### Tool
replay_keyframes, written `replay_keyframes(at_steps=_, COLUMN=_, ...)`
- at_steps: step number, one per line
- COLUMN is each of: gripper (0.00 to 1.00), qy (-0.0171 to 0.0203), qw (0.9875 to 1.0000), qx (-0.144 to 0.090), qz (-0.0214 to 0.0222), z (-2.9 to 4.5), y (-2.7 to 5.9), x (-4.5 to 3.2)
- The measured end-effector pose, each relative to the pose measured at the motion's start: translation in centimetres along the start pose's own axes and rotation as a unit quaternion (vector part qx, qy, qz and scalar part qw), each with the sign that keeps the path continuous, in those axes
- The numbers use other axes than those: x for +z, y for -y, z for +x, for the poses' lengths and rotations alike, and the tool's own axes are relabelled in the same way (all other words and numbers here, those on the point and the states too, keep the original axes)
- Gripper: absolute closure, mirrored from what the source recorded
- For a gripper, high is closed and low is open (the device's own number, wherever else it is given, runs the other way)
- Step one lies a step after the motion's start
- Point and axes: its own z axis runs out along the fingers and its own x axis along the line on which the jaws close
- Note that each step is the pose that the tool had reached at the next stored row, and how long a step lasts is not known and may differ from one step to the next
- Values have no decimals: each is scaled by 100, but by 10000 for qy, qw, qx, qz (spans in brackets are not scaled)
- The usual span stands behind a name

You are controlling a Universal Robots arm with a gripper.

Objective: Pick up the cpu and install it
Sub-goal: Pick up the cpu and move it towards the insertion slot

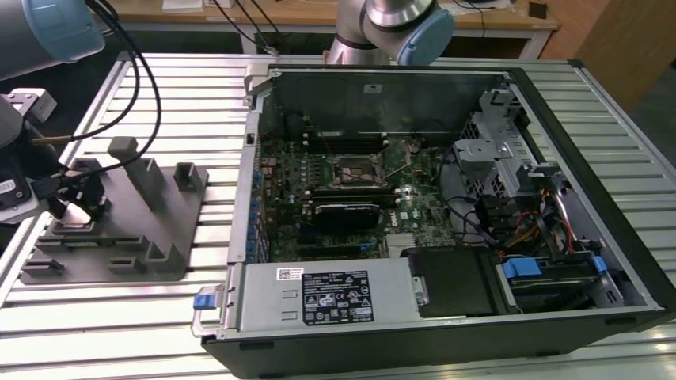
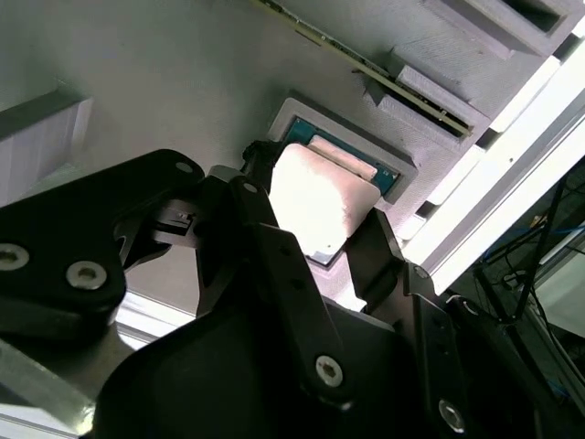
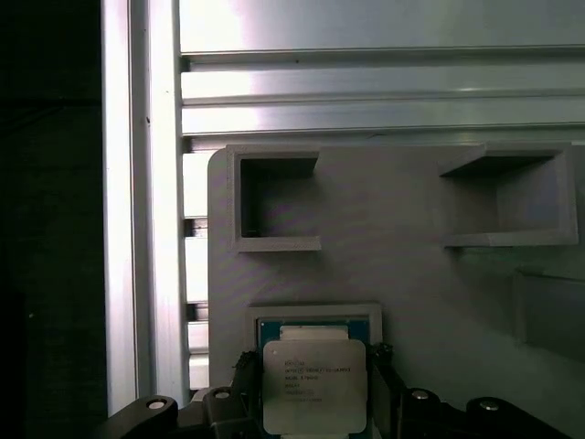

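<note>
Found a slatted metal worktop (image 1: 106, 317) carrying an open computer case (image 1: 381, 99), with a socket (image 1: 352, 168) bare in the middle of its board. Noted a grey holder (image 1: 174, 233) well apart from the case, toward the exterior view's left. Saw the pincer (image 2: 318, 215) down over that holder, closed, as far as could be judged, on the cpu (image 3: 313, 384), with a finger (image 2: 260, 183) against each of two opposite edges. Saw the cpu in or just above a square recess (image 3: 315, 314) of the holder; could not tell whether lifted clear. Judged the pick-up to be the step in hand. Reckoned a good grip to need even pressure on the edges only, the cpu kept flat and centred, and no scraping against the recess walls.
</note>
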Motion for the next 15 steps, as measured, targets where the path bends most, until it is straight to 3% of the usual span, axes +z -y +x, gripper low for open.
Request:
replay_keyframes(at_steps=6, gripper=45, qy=1, qw=10000, qx=0, qz=0, z=-1, y=-1, x=-15)
replay_keyframes(at_steps=15, gripper=45, qy=0, qw=10000, qx=0, qz=0, z=-5, y=-10, x=-165)
